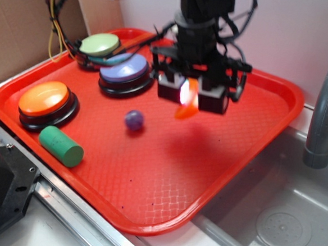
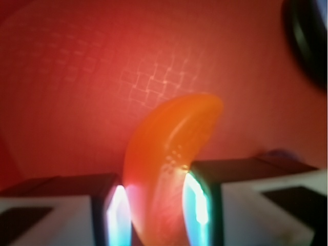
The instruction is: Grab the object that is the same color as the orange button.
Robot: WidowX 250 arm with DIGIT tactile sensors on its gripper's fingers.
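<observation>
My gripper (image 1: 191,97) is shut on the small orange crescent piece (image 1: 188,103) and holds it above the middle of the red tray (image 1: 166,174). In the wrist view the crescent (image 2: 169,154) sits clamped between the two glowing pads (image 2: 197,200), its tip curving up and right over the tray's surface. The orange button (image 1: 43,98), with a glossy orange dome on a black base, stands at the tray's left, well apart from the gripper.
A purple-topped button (image 1: 124,70) and a green-topped button (image 1: 99,44) stand at the tray's back left. A purple ball (image 1: 134,120) and a green cylinder (image 1: 61,145) lie on the tray. A sink (image 1: 281,221) and grey faucet (image 1: 325,112) are on the right.
</observation>
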